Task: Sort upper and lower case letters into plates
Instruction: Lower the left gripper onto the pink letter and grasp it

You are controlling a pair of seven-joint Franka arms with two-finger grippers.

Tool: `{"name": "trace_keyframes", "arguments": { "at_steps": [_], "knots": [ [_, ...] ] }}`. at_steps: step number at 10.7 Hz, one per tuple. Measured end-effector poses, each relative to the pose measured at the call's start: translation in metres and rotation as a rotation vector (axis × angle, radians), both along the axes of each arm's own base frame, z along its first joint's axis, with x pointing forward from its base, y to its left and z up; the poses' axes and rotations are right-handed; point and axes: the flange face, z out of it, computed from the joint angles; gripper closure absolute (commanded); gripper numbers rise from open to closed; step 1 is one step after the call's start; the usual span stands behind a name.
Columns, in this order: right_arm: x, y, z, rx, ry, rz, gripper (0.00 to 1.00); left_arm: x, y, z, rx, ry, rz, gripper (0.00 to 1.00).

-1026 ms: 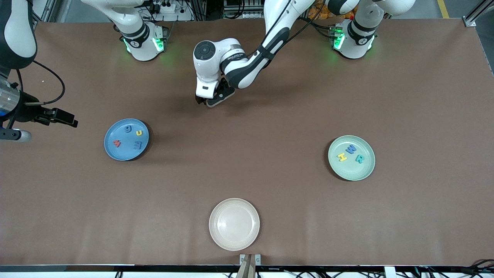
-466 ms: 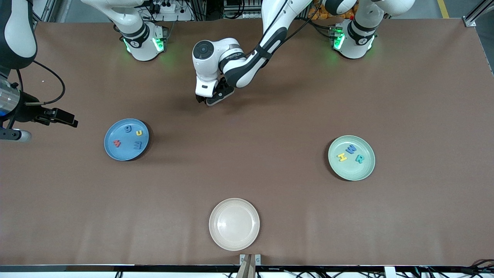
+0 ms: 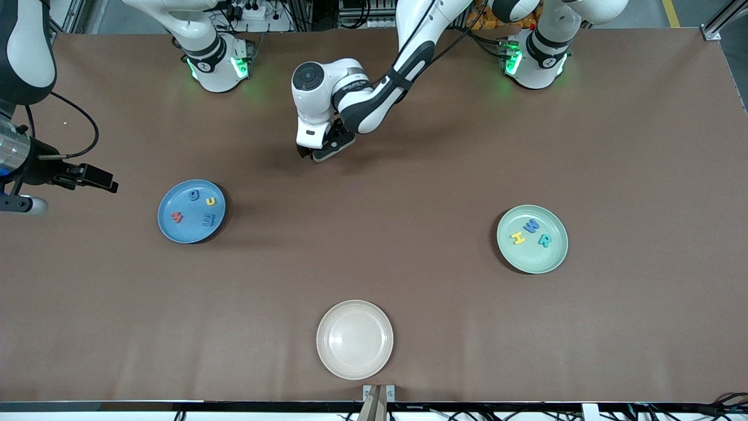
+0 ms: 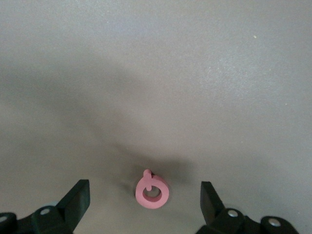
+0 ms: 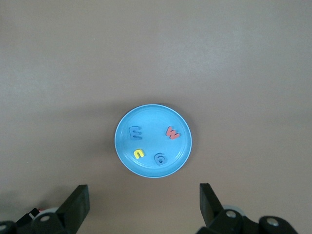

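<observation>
1. Front view: the left gripper (image 3: 317,154) sits low over bare worktop (image 3: 409,280) in the upper middle of the frame, its arm reaching in from the left arm's base. The right arm (image 3: 23,52) fills the upper corner of the frame at its own end of the worktop, held high. The blue plate (image 3: 169,231) lies mid-frame toward the right arm's end and holds four letters: a blue g (image 3: 194,195), a yellow u (image 3: 211,202), a blue E (image 3: 208,220) and a red letter (image 3: 177,217) that could be a w or an m. The mint plate (image 3: 543,263) lies mid-frame toward the left arm's end and holds a yellow H (image 3: 518,237), a blue W (image 3: 532,225) and a teal R (image 3: 544,240). A cream plate (image 3: 355,339) sits in the lower middle of the frame, nearest the camera.

2. Left wrist view: the jaws are spread wide. A pink Q (image 4: 140,191) lies flat on the worktop between them, touching neither finger.

3. Right wrist view: the right gripper (image 5: 144,195) hovers well above the blue plate with its jaws spread and nothing between them. All four letters show inside the plate's rim, apart from one another.
</observation>
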Motion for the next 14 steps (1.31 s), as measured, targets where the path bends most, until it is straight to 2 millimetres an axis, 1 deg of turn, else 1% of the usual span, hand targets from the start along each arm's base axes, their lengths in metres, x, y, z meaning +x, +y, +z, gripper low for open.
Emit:
{"name": "trace_keyframes", "arguments": {
  "at_steps": [2,3,8,12,13,14],
  "knots": [
    [0.0,0.0,0.0,0.0,0.0,0.0,0.0,-0.003,-0.004,0.0,-0.001,-0.008,-0.007,0.0],
    [0.0,0.0,0.0,0.0,0.0,0.0,0.0,-0.005,-0.005,-0.003,0.001,-0.009,-0.011,0.0],
    [0.0,0.0,0.0,0.0,0.0,0.0,0.0,-0.017,-0.007,-0.03,0.035,-0.014,-0.029,0.0],
    [0.0,0.0,0.0,0.0,0.0,0.0,0.0,-0.017,-0.015,-0.033,0.026,-0.03,-0.034,0.0],
    [0.0,0.0,0.0,0.0,0.0,0.0,0.0,-0.017,-0.016,-0.033,0.024,-0.031,-0.035,0.05],
    [0.0,0.0,0.0,0.0,0.0,0.0,0.0,-0.018,-0.017,-0.032,0.022,-0.032,-0.037,0.12]
  ]
}}
